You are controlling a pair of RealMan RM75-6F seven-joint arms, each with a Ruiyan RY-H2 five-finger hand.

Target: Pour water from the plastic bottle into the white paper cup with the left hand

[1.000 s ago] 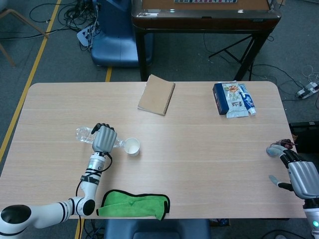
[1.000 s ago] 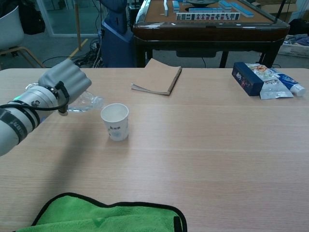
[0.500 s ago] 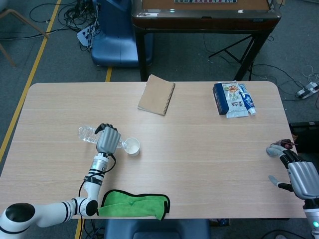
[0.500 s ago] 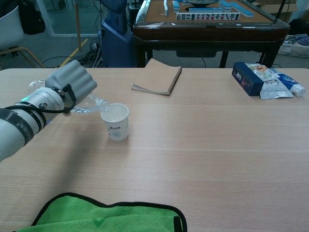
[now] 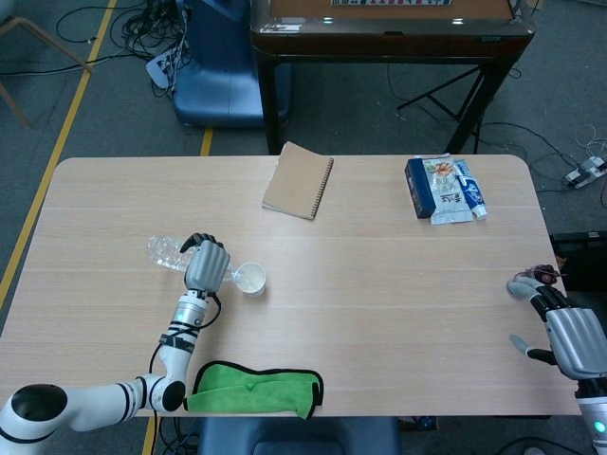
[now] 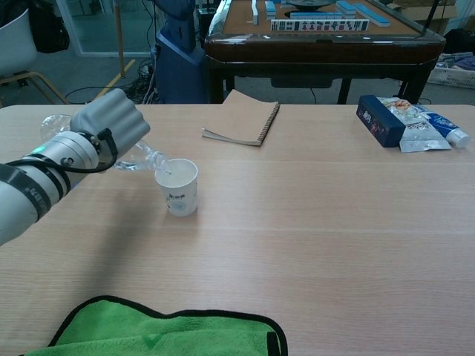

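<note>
My left hand (image 5: 205,264) (image 6: 104,130) grips a clear plastic bottle (image 5: 163,251) (image 6: 145,157) and holds it tilted, neck down toward the right. The bottle's mouth sits at the rim of the white paper cup (image 5: 250,279) (image 6: 177,186), which stands upright on the table just right of the hand. The bottle's base sticks out behind the hand on the left. My right hand (image 5: 569,335) hangs at the table's right front corner, fingers apart, holding nothing; only the head view shows it.
A green cloth (image 5: 254,390) (image 6: 156,331) lies at the front edge near the left arm. A brown spiral notebook (image 5: 299,180) (image 6: 243,119) lies at the back middle, and a dark box with snack packets (image 5: 442,188) (image 6: 401,122) at the back right.
The left hand has carried the bottle right and tipped it further, bringing the neck from beside the cup to its rim. The right hand has stayed put.
</note>
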